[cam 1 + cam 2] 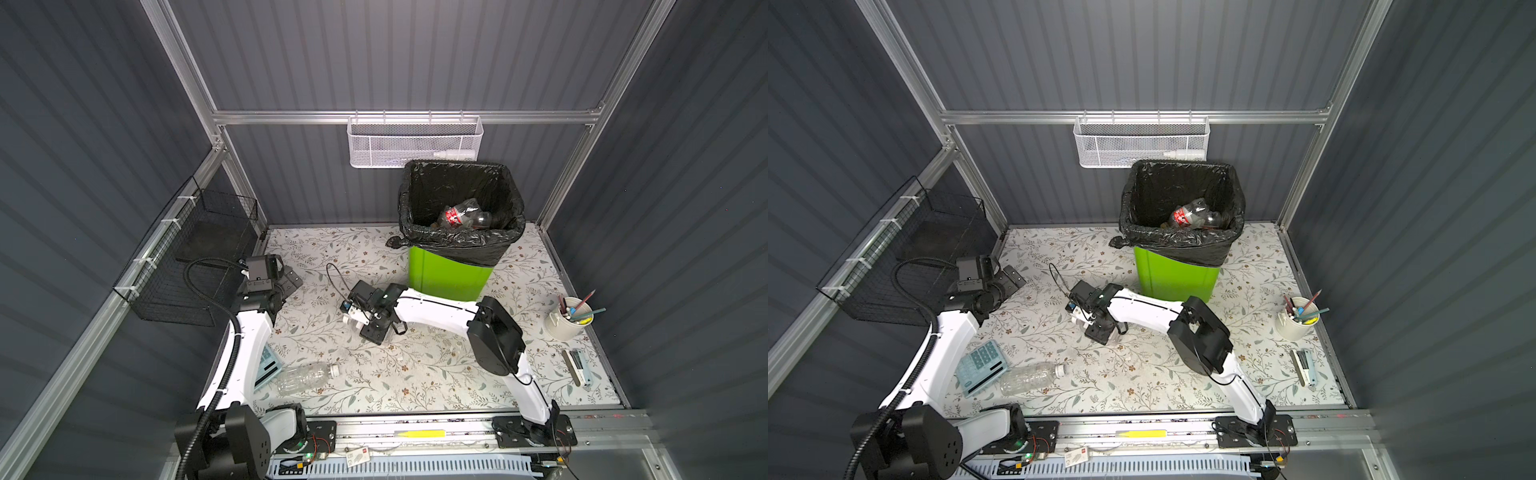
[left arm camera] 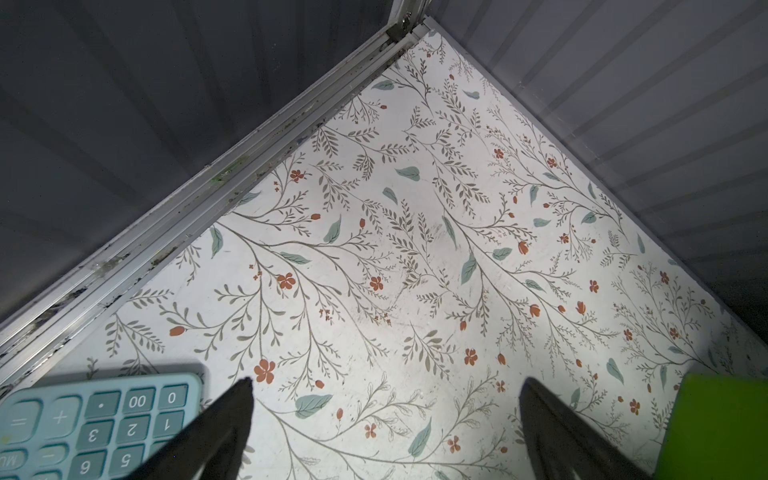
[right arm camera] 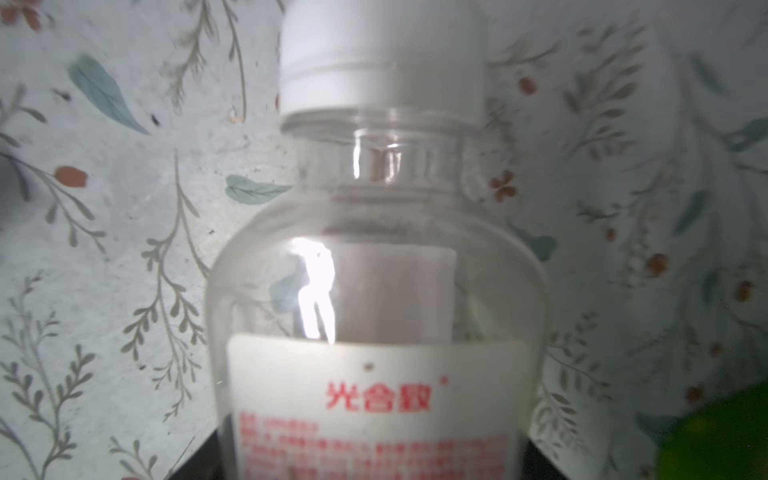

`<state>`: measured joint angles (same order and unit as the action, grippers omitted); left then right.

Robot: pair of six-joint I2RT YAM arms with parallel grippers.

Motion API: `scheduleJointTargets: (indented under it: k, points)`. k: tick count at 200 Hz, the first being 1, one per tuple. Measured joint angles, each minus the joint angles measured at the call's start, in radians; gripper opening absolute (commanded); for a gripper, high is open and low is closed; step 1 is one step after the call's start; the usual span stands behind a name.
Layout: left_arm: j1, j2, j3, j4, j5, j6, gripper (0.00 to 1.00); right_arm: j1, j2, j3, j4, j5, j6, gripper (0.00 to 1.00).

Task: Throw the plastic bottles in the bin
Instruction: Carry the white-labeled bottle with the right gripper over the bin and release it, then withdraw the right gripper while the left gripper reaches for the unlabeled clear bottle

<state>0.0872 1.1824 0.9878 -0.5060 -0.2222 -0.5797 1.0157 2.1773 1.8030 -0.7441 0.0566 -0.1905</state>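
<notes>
The jaws of the left gripper (image 1: 286, 279) (image 1: 1009, 279) stand spread above the table (image 1: 415, 374) in both top views. The right gripper (image 1: 358, 323) sits low at mid-table, largely hiding a white-capped bottle (image 1: 348, 320). Behind stands the bin (image 1: 449, 274), a red-labelled bottle (image 1: 459, 216) inside. A clear bottle (image 1: 307, 376) lies near the front beside a calculator (image 1: 982, 365).

Left wrist: jaws wide, nothing between; calculator and bin corner are cut off.

Right wrist: the white-capped bottle fills the blurred frame; whether the jaws clamp it, I cannot tell.
</notes>
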Motion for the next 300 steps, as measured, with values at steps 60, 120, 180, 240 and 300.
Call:
scheduleJointTargets:
  k: [60,120,180,240,300]
  points:
    - [0.000,0.008,-0.021,0.027,0.011,-0.007,1.00,-0.055,-0.431,0.008,0.187,0.163,-0.111,0.52]
    - [0.000,0.034,-0.035,0.055,0.039,-0.023,1.00,-0.058,-0.855,-0.018,0.614,0.282,-0.386,0.52]
    - [0.000,0.036,-0.056,0.082,0.071,-0.054,1.00,-0.320,-0.897,-0.054,0.756,0.233,-0.365,0.61]
    - [0.000,-0.005,-0.071,0.030,0.089,-0.137,1.00,-0.559,-0.536,0.045,0.282,0.143,-0.094,0.99]
    - [-0.010,-0.133,-0.036,-0.192,0.015,-0.238,1.00,-0.575,-1.002,-0.250,0.548,0.219,-0.043,0.99]
